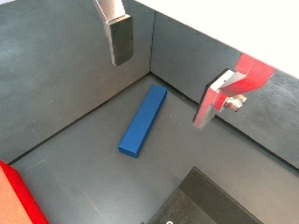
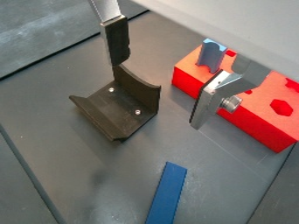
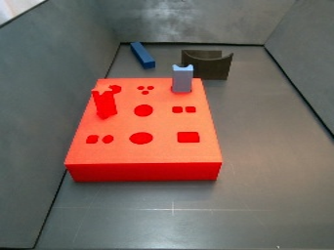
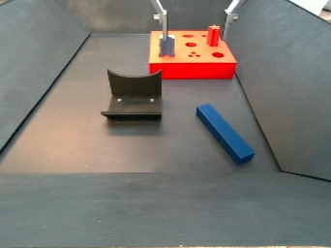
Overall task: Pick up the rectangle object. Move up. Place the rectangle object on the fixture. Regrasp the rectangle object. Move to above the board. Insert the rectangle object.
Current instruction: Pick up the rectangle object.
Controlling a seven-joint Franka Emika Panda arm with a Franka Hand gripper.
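The rectangle object, a slim blue bar (image 4: pixel 225 132), lies flat on the dark floor, also seen in the wrist views (image 1: pixel 142 121) (image 2: pixel 170 192) and far back in a side view (image 3: pixel 141 54). The dark fixture (image 4: pixel 132 94) (image 2: pixel 117 109) (image 3: pixel 206 63) stands apart from the bar. The red board (image 3: pixel 144 127) (image 4: pixel 195 55) (image 2: pixel 251 109) has shaped holes. My gripper (image 4: pixel 196 12) (image 1: pixel 163 74) (image 2: pixel 163 74) hangs high above the floor, over the board in a side view. It is open, with nothing between its fingers (image 1: pixel 121 39) and nothing touching the bar.
A pale grey-blue peg (image 3: pixel 183 78) (image 2: pixel 212 54) and a red upright peg (image 3: pixel 104 101) stand on the board. Grey walls (image 3: pixel 53 39) enclose the floor; the bar lies near a corner (image 1: pixel 146 70).
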